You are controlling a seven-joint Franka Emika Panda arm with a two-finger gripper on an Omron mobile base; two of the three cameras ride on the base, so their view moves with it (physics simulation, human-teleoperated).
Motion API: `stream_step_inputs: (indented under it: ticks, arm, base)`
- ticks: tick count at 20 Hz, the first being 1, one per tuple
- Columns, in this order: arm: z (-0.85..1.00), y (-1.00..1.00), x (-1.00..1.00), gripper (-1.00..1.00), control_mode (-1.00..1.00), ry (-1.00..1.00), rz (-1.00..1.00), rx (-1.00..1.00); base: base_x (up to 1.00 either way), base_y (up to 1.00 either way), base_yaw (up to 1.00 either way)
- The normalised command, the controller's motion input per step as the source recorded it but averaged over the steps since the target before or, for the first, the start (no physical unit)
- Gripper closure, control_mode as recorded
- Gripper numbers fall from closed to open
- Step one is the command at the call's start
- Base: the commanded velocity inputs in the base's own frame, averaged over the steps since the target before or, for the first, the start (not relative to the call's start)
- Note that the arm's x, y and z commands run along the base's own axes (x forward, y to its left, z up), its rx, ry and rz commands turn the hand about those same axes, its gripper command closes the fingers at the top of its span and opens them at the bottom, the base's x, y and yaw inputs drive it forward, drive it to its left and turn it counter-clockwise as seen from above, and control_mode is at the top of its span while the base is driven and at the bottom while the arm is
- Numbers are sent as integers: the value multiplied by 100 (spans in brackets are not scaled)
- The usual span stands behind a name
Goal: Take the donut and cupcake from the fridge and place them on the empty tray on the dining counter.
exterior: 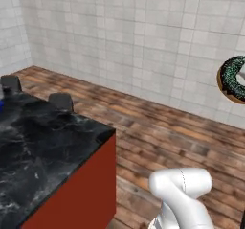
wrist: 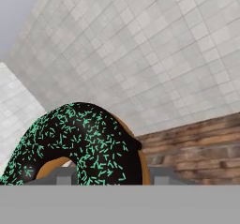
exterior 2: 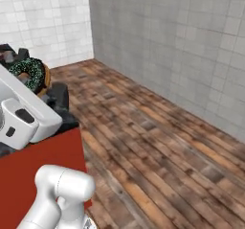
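Note:
The donut (wrist: 79,138), a tan ring with dark chocolate icing and teal sprinkles, stands on edge between the fingertips of my gripper (wrist: 110,178), which is shut on it. It hangs in the air at the right edge of the left base view (exterior: 233,79). In the right base view the donut (exterior 2: 31,74) sits at the upper left, above my white arm. The dining counter (exterior: 43,146), black marble over red cabinets, lies low at the left, below and well left of the donut. The cupcake, the fridge and the tray are out of view.
Two dark chair backs (exterior: 61,101) rise behind the counter's far edge. A wooden plank floor (exterior 2: 158,142) stretches to grey tiled walls (exterior: 143,41). The counter's red side panel (exterior 2: 43,170) stands close to my arm's base.

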Motion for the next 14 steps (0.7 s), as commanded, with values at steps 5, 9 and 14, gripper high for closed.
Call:
stream_step_inputs:
  ticks: [5,9,14]
  arm:
    - [0,0,0,100,100,0,0,0]
    - [0,0,0,100,100,0,0,0]
    - [0,0,0,100,100,0,0,0]
  base:
    - [97,-100,9]
    - [100,-86,34]
    - [100,-63,41]
